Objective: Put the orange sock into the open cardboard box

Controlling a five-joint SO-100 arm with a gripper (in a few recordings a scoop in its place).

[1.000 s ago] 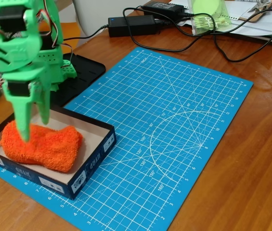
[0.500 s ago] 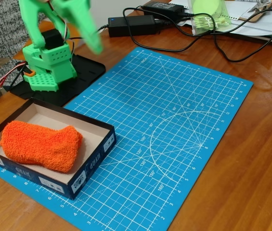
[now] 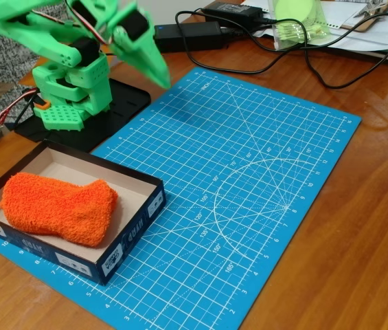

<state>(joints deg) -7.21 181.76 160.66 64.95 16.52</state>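
Jaws point(image 3: 158, 72) in fixed view: green, up in the air near top left, tip over far corner of blue cutting mat point(image 3: 248, 185); look closed to a point, holding nothing. Orange sock point(image 3: 58, 207) lies flat inside open cardboard box point(image 3: 135, 223), lower left, box partly on mat, partly on wooden tabletop point(image 3: 358, 240). Cables & power bricks point(image 3: 187, 36) along back edge.

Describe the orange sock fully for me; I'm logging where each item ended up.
The orange sock is bright orange and fuzzy, like terry cloth, short and thick. It lies flat on its side inside the open cardboard box, on the beige floor, its length running along the box, one end near the left wall. Its near edge rests against the box's front wall. Nothing grips it; the green gripper is raised well away, above the blue mat's far corner.
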